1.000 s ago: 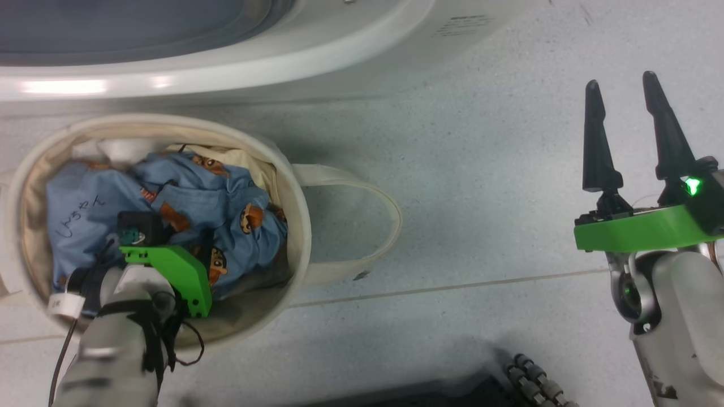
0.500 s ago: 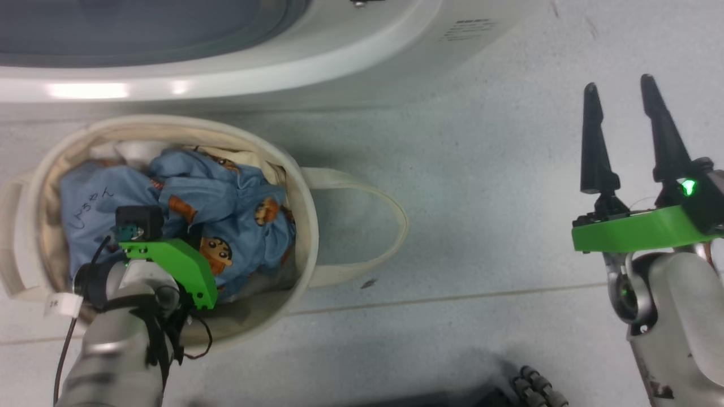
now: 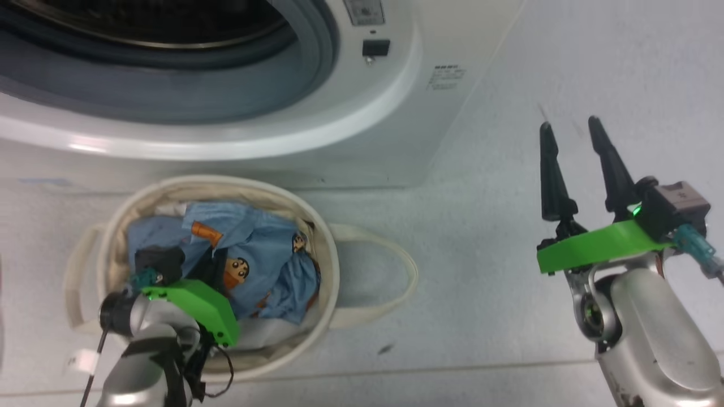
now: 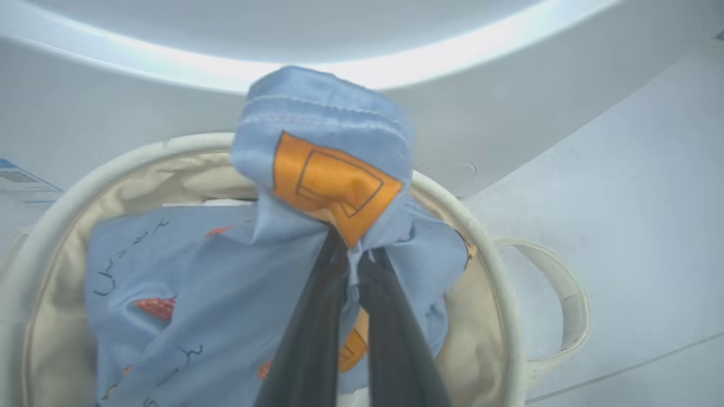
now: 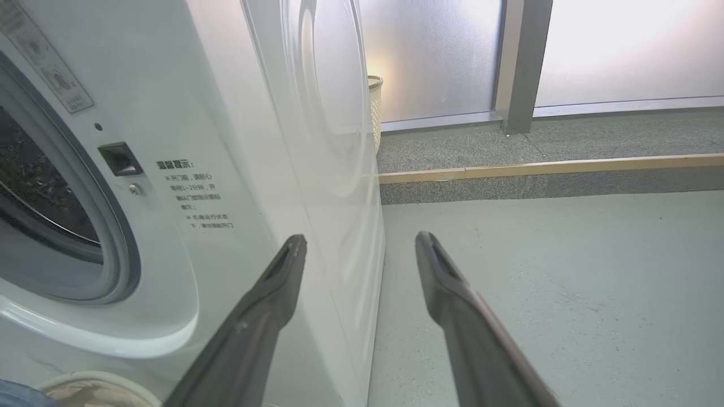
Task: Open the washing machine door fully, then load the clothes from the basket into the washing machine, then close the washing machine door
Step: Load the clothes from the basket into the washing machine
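Closest to us, our left gripper point(image 4: 353, 254) is down in the basket point(image 3: 335, 265), its two dark fingers pressed together and pinching a fold of the clothes point(image 4: 226, 294); in the left wrist view the pinched fold, light blue with an orange patch, stands up above the fingertips; the rest of the clothes lie crumpled inside the basket, cartoon faces and dark script showing; a bit of pale cloth point(image 3: 266, 334) shows under them at the near side

The basket stands on the pale floor point(image 3: 509, 294), just in front of the washing machine point(image 3: 396, 130); one strap handle point(image 3: 408, 271) loops out to the right, flat on the floor

Our right gripper point(image 3: 569, 122) hangs well to the right of the basket, over bare floor; fingers spread, nothing between them; in the right wrist view they frame the washer's front right corner

Farther on, the washer's opening is uncovered; grey gasket point(image 3: 319, 51) and steel drum point(image 3: 169, 25) visible, the inside dark; a small dark latch slot point(image 3: 375, 47) and a grey text label point(image 3: 447, 76) sit right of the opening

Beyond the washer's side, in the right wrist view: a woven bin point(image 5: 375, 113), a raised step with a wooden edge point(image 5: 537, 167), then frosted glass panels point(image 5: 430, 51)
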You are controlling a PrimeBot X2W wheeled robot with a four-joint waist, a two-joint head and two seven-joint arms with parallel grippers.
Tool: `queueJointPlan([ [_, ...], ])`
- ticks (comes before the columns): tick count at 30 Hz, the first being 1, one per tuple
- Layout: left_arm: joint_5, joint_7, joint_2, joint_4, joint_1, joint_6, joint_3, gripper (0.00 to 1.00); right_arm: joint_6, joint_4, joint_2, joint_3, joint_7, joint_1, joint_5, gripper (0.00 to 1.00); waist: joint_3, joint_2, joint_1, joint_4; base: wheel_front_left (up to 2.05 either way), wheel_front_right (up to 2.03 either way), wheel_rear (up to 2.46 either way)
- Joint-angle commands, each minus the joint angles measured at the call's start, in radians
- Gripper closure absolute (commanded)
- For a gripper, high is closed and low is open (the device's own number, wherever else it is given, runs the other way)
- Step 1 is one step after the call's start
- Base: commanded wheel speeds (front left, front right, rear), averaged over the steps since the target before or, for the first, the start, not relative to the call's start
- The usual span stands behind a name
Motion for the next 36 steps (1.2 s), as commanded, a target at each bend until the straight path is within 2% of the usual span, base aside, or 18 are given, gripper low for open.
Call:
queueJointPlan([
  [1,0.001,-0.013,0.033,-0.063,0.050,-0.004,0.042,1.00,0.007,-0.015,0.005,0.026,-0.012,0.034,0.013,0.00,-0.100,0.0000,0.0002,0.035,0.00,0.00,0.00],
  [9,-0.012,-0.013,0.023,-0.286,0.175,-0.006,0.102,1.00,0.007,0.027,0.000,0.053,-0.012,0.087,0.049,0.00,-0.255,0.0000,0.0002,0.080,0.00,0.00,0.00],
  [18,-0.105,-0.013,-0.002,-0.539,0.271,-0.007,0.114,1.00,0.007,0.047,-0.019,0.057,-0.012,0.166,0.081,0.00,-0.389,0.0000,0.0002,0.120,0.00,0.00,0.00],
  [26,-0.113,-0.013,-0.005,-0.630,0.289,-0.007,0.121,1.00,0.007,0.048,-0.023,0.081,-0.012,0.185,0.095,0.00,-0.420,0.0000,0.0002,0.124,0.00,0.00,0.00],
  [36,-0.113,-0.013,-0.011,-0.632,0.162,-0.007,0.184,1.00,0.007,0.043,-0.036,0.102,-0.012,0.179,0.099,0.00,-0.413,0.0000,0.0002,0.093,0.00,0.00,0.00],
])
